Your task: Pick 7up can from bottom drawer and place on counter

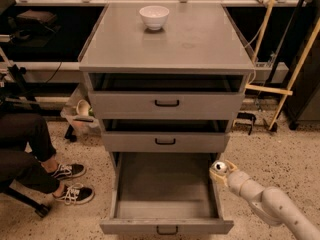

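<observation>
The bottom drawer [165, 184] is pulled fully out and its tray shows no object inside. My gripper [220, 170] is at the drawer's right rim, near its back corner, raised above the tray floor. It is shut on the 7up can [218, 167], of which only the round silver top shows between the pale fingers. The arm [265, 201] comes in from the lower right. The counter [170, 39] is the flat grey top of the cabinet, well above the gripper.
A white bowl [154, 17] stands at the back of the counter. The two upper drawers [166, 104] are slightly open. A seated person's legs and sneakers [70, 181] are on the floor at left. Wooden poles [292, 79] lean at right.
</observation>
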